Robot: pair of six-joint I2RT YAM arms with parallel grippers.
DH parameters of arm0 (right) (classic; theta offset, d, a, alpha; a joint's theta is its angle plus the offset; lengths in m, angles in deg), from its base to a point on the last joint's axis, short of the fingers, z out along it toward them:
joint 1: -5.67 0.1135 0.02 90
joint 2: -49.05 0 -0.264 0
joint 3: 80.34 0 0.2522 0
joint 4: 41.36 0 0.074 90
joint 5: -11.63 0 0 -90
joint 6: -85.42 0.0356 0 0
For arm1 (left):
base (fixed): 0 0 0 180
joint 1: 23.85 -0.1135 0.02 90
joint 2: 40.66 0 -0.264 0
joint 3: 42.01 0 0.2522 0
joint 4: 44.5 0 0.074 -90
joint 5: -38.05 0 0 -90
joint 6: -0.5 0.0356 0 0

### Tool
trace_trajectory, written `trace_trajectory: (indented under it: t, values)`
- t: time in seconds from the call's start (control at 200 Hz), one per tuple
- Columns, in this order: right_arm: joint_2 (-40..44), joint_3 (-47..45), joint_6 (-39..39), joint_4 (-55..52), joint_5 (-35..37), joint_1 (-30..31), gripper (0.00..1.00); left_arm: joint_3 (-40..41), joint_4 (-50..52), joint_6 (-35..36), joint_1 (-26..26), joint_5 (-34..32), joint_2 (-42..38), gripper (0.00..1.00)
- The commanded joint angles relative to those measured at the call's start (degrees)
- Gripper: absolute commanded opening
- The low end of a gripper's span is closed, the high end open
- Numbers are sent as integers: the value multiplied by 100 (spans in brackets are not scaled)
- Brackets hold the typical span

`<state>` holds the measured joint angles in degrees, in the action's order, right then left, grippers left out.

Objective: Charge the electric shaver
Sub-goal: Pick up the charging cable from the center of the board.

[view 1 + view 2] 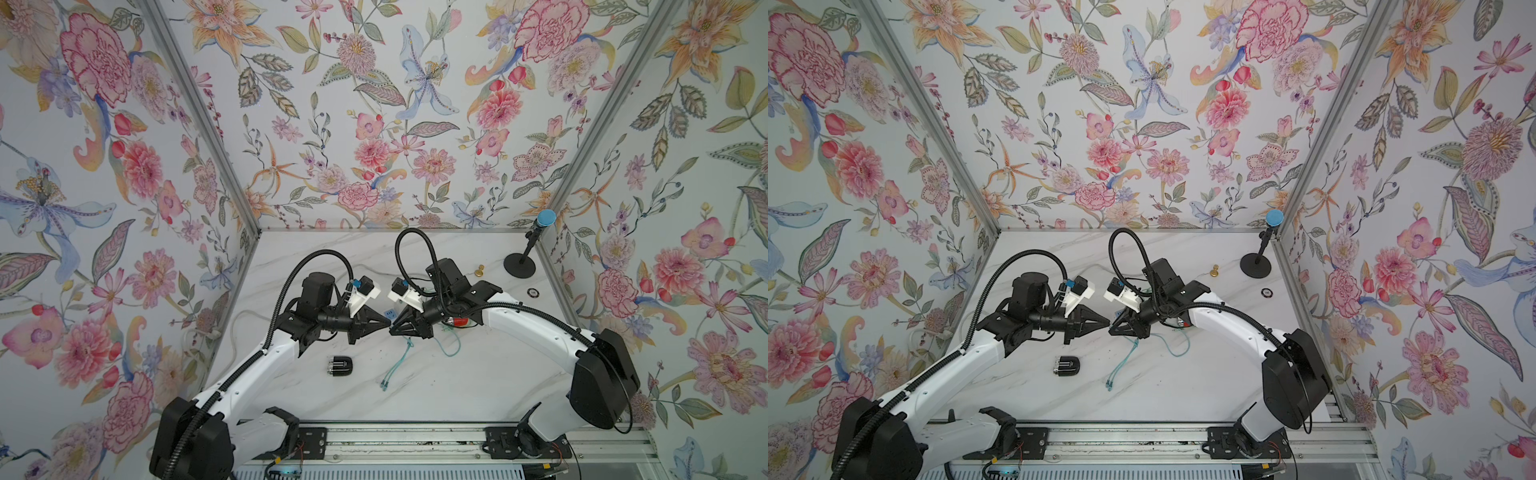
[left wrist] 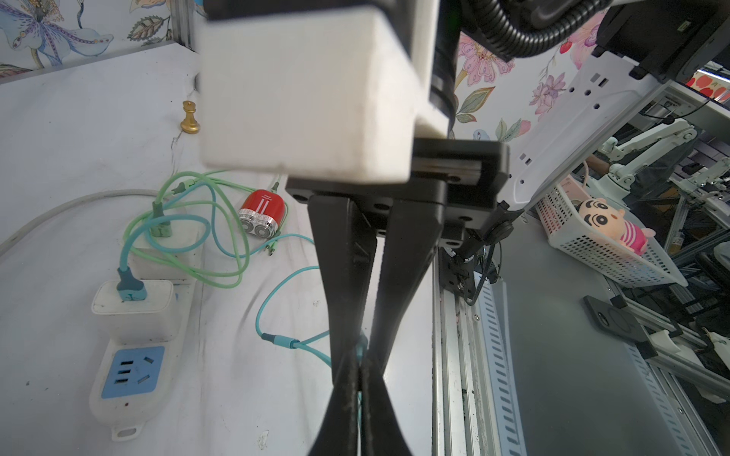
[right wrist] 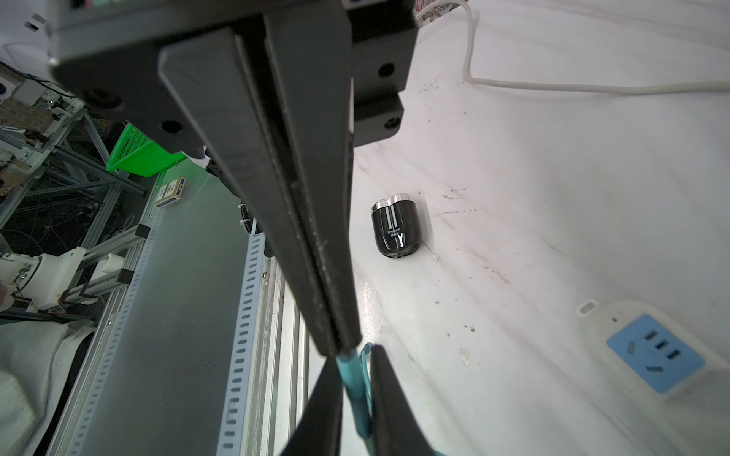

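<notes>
Black shaver (image 3: 395, 227) carries two white stripes, a Y-shaped mark and a line of white lettering too small to read, with silver twin heads at one end. It lies flat on the table (image 1: 457, 386), near the front rail on the left arm's side, untouched and apart from the loose ends of the cable (image 2: 278, 339). A red shaver (image 2: 260, 211), striped the same way, lies partly under the right arm among cable loops.

The table is white with grey marble veining and dark scuffs. Floral wallpaper (image 1: 374, 124) covers the three walls. A white strip (image 2: 130, 410) with one blue socket face holds two white chargers (image 2: 134, 312). The teal cable runs from one and a green cable (image 2: 160, 229) from the other.

Left gripper (image 2: 360, 367) and right gripper (image 3: 354, 355) meet tip to tip above the table's middle. The left is pinched tight on the thin teal cable, and the right is still part open around its thicker sleeve.
</notes>
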<state>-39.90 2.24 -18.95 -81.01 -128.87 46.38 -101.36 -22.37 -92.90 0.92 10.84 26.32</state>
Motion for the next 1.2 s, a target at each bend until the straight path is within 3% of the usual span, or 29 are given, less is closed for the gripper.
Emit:
trace_trajectory:
  t: [0.0,1.196]
  values:
    - [254,4,-114,69,-36,-63,18,10,30,173,26,129,52,0]
    - [20,-167,-75,275,-132,-85,23,-78,49,147,-16,111,17,0]
